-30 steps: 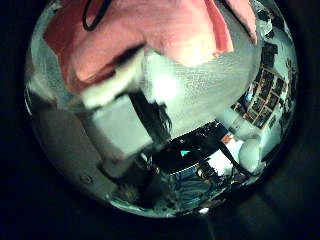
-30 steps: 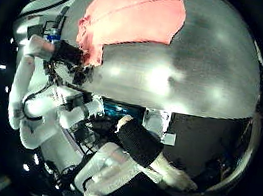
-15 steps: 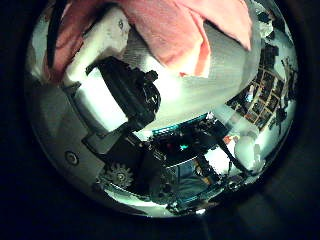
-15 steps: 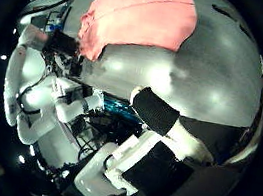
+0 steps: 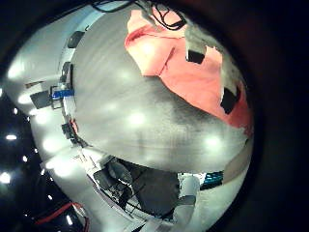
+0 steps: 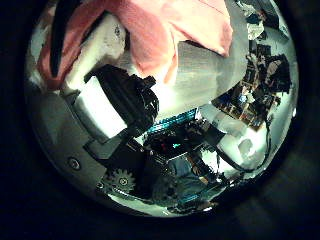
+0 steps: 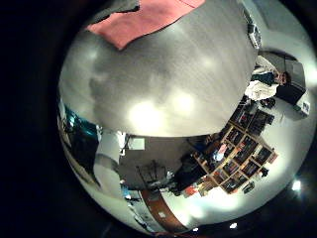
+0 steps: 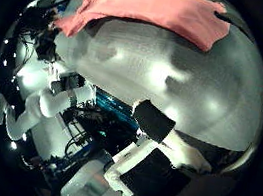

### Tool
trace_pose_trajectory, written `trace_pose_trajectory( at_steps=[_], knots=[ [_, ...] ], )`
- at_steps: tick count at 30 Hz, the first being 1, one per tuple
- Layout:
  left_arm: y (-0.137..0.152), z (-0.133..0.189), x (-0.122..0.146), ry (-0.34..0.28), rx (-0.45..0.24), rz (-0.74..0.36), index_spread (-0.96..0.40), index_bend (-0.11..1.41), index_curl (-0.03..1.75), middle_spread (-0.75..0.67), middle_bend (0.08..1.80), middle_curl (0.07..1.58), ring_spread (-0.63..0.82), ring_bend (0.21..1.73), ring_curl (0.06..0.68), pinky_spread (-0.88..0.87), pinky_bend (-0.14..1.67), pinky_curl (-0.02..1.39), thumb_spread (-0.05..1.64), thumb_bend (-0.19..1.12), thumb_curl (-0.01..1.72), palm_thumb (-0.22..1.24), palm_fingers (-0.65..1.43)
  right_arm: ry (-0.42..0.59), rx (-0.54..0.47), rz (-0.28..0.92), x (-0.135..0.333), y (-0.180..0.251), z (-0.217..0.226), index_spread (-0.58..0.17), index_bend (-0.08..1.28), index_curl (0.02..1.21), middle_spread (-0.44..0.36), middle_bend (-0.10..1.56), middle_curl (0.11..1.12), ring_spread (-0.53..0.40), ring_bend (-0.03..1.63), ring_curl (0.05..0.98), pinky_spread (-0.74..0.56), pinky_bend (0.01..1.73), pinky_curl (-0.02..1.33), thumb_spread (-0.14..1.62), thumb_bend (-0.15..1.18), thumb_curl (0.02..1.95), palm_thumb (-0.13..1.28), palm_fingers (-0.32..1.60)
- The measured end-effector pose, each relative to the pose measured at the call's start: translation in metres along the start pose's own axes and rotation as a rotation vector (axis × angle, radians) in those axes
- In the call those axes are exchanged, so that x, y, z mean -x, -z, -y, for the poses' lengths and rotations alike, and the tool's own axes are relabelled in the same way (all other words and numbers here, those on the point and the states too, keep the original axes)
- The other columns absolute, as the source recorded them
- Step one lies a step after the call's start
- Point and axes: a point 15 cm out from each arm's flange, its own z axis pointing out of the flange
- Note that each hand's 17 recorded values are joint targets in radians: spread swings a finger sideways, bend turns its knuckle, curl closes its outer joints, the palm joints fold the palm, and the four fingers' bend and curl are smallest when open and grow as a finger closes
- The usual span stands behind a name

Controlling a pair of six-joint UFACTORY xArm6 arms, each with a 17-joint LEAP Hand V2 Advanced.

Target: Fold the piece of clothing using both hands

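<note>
A pink-red piece of clothing (image 8: pixel 150 15) lies on the grey table (image 8: pixel 176 75). It fills much of the left thumb side palm view, bunched close to the palm as the clothing (image 6: pixel 170 30). The left hand (image 6: pixel 120 95) has its thumb curled in against the cloth, and its black-tipped fingers (image 5: pixel 198 53) rest on the clothing (image 5: pixel 183 72). One edge of the garment looks lifted beside the left hand (image 8: pixel 57 30). The right hand (image 8: pixel 158 123) hovers over bare table, its fingers reaching the edge of the clothing (image 7: pixel 139 20).
The grey table (image 7: pixel 158 89) stretches bare between the right palm and the garment. Shelves and room clutter (image 7: pixel 233 149) lie beyond the table's edge. The left arm's white body (image 8: pixel 28 111) stands beside the table.
The left thumb has closed in against the cloth, which now bunches over it. The right palm has moved nearer the garment, which looks larger and wider in its view.
</note>
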Motion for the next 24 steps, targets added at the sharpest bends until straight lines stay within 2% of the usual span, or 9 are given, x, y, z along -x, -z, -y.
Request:
trace_pose_trajectory(
  at_steps=[4, 10, 15, 24],
  knots=[
    [0.014, -0.004, 0.002, -0.002, -0.011, -0.019, -0.55, 0.61, 1.01, -0.48, 1.05, 0.94, -0.49, 1.18, 0.54, -0.56, 0.64, 0.57, 1.46, 0.0, 0.27, 0.62, 0.72, -0.003, -0.019, -0.013, 0.003, -0.004, 0.017, -0.235, 0.19, 0.32, -0.095, 0.41, 0.45, -0.203, 0.76, 0.402, -0.08, 0.55, 0.26, 1.08, -0.02, 0.35, 0.5, 0.36],
    [0.032, -0.007, 0.004, 0.0, -0.035, -0.034, -0.55, 0.61, 1.05, -0.48, 1.06, 0.96, -0.49, 1.2, 0.547, -0.56, 0.64, 0.62, 1.45, 0.0, 0.28, 0.63, 0.71, -0.016, 0.031, -0.012, 0.006, -0.023, 0.028, -0.231, 0.18, 0.34, -0.093, 0.42, 0.46, -0.198, 0.76, 0.406, -0.08, 0.56, 0.24, 1.08, -0.02, 0.35, 0.51, 0.36],
    [0.043, -0.008, 0.005, 0.002, -0.048, -0.039, -0.55, 0.6, 1.07, -0.48, 1.06, 0.97, -0.49, 1.21, 0.553, -0.57, 0.63, 0.65, 1.45, 0.0, 0.28, 0.64, 0.7, -0.015, 0.015, -0.025, 0.008, -0.034, 0.046, -0.234, 0.18, 0.35, -0.1, 0.43, 0.46, -0.207, 0.78, 0.411, -0.08, 0.56, 0.23, 1.07, -0.02, 0.35, 0.51, 0.38],
    [0.06, -0.01, 0.007, 0.006, -0.065, -0.045, -0.56, 0.61, 1.11, -0.47, 1.07, 0.98, -0.48, 1.22, 0.555, -0.58, 0.62, 0.71, 1.45, 0.0, 0.28, 0.64, 0.7, -0.026, 0.045, -0.046, 0.012, -0.049, 0.056, -0.268, 0.19, 0.36, -0.145, 0.47, 0.5, -0.269, 0.86, 0.443, -0.19, 0.64, 0.22, 1.06, -0.02, 0.37, 0.57, 0.52]
  ],
)
